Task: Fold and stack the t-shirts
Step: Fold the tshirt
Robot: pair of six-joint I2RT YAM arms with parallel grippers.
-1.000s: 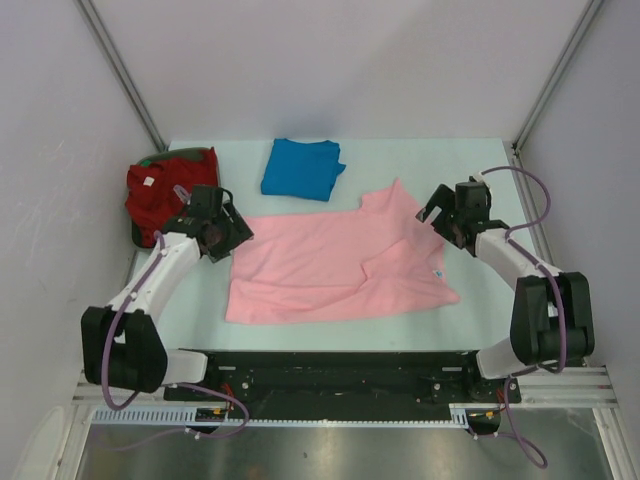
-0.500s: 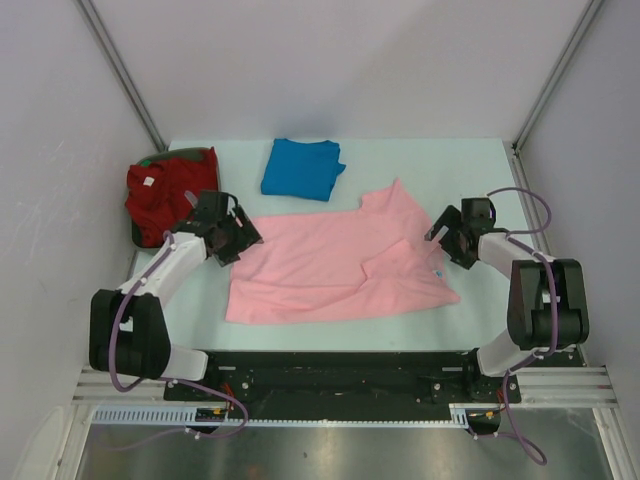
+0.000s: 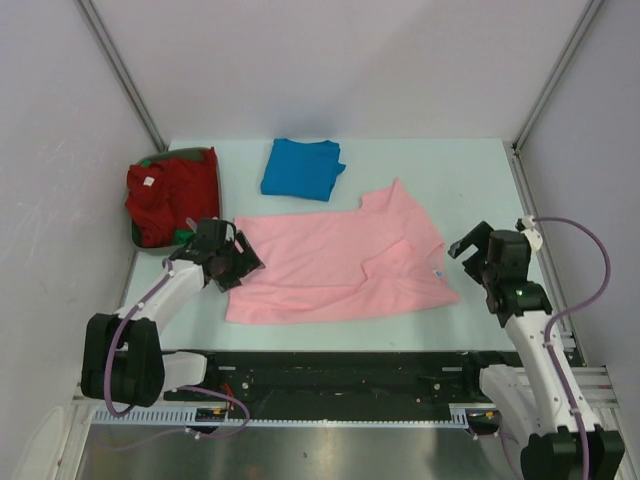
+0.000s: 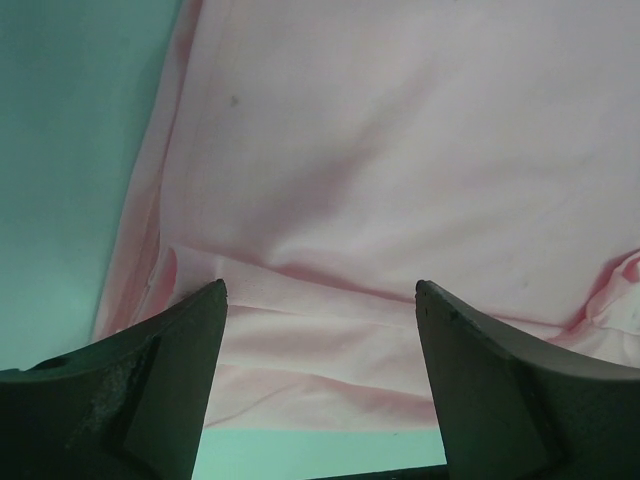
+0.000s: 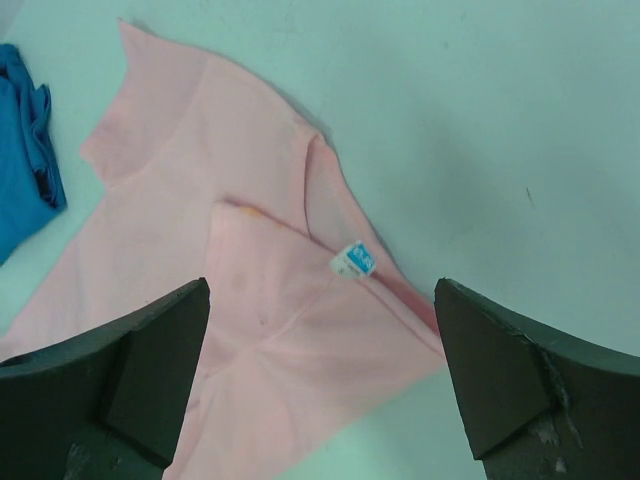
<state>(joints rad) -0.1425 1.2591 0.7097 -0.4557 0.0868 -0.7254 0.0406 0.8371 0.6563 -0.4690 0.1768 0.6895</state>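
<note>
A pink t-shirt [image 3: 330, 265] lies spread on the pale green table [image 3: 430, 170], with its right part folded over and a small blue label [image 5: 355, 259] showing near the right edge. My left gripper [image 3: 243, 264] is open, low over the shirt's left edge; in the left wrist view its fingers [image 4: 170, 360] straddle rumpled pink cloth [image 4: 400, 150] without holding it. My right gripper [image 3: 472, 255] is open, off the shirt's right edge and above the table. In the right wrist view the pink shirt [image 5: 250, 300] lies below the open gripper [image 5: 321, 285].
A folded blue t-shirt [image 3: 302, 167] lies at the back centre, also visible as blue shirt [image 5: 25, 150] at the left edge of the right wrist view. A heap of red clothing [image 3: 170, 190] sits in a dark tray at the back left. Grey walls enclose the table.
The right arm has drawn back toward the near right, away from the shirt's right edge. The left gripper has slid nearer along the shirt's left edge. The shirt looks unchanged.
</note>
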